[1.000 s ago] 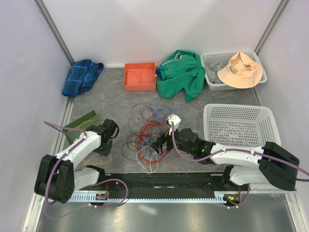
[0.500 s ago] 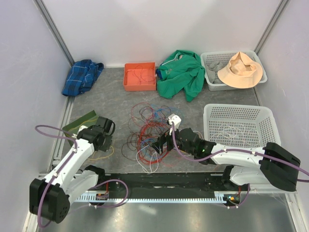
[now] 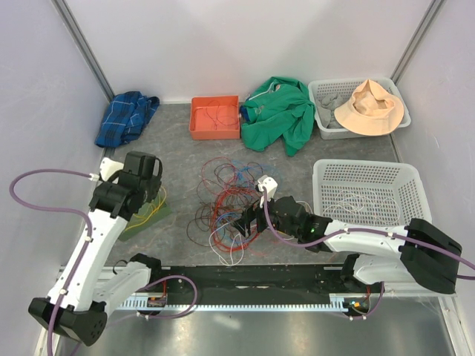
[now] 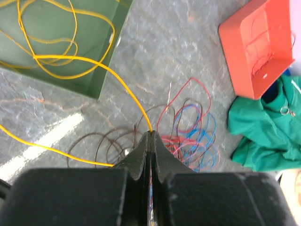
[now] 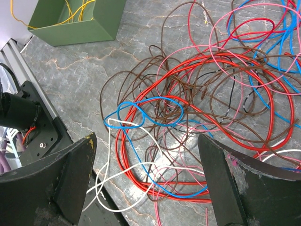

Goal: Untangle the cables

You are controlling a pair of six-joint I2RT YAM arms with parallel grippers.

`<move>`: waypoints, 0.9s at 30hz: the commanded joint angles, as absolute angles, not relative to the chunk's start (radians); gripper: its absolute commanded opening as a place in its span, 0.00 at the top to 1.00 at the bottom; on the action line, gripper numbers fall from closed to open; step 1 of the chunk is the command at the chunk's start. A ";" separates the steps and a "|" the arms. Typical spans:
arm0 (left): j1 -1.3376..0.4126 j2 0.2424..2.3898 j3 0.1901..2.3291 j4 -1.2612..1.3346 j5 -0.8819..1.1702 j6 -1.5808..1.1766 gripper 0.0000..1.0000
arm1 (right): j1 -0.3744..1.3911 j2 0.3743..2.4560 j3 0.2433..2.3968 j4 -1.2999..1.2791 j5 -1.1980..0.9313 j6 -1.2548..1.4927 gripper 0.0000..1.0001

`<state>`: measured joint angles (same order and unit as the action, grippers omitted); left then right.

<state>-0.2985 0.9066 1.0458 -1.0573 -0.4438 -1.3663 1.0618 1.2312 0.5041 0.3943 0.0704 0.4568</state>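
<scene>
From above, the left gripper (image 3: 152, 194) hung over the green tray (image 3: 137, 225), well apart from the cable tangle (image 3: 226, 204).

In the left wrist view its jaws were pressed together, pinching a yellow cable (image 4: 127, 89) that ran back into that tray. It was probably best lowered slowly, so no loop snagged.

In the right wrist view the right gripper (image 5: 146, 141) stood spread above the tangle. It would do well to single out one strand.

Bright even light, soft shadows, left wrist view catches white glare on the table (image 4: 44, 137) at eight o'clock, green cloth (image 4: 263, 132) blurs at four
</scene>
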 commanded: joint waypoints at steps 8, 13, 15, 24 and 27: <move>-0.002 1.066 0.974 -0.896 -0.454 -1.238 0.98 | 1.058 1.140 0.520 0.365 0.078 0.451 0.04; 0.081 1.155 0.965 -0.832 -0.430 -1.204 0.98 | 1.058 1.111 0.502 0.356 0.098 0.439 0.04; 0.081 1.176 0.953 -0.818 -0.425 -1.195 0.98 | 1.060 1.114 0.500 0.354 0.101 0.436 0.04; 0.084 1.175 0.983 -0.813 -0.379 -1.131 0.28 | 1.058 1.126 0.523 0.341 0.104 0.425 0.04; 0.086 1.134 1.015 -0.810 -0.362 -1.072 0.21 | 1.058 1.129 0.537 0.334 0.110 0.425 0.04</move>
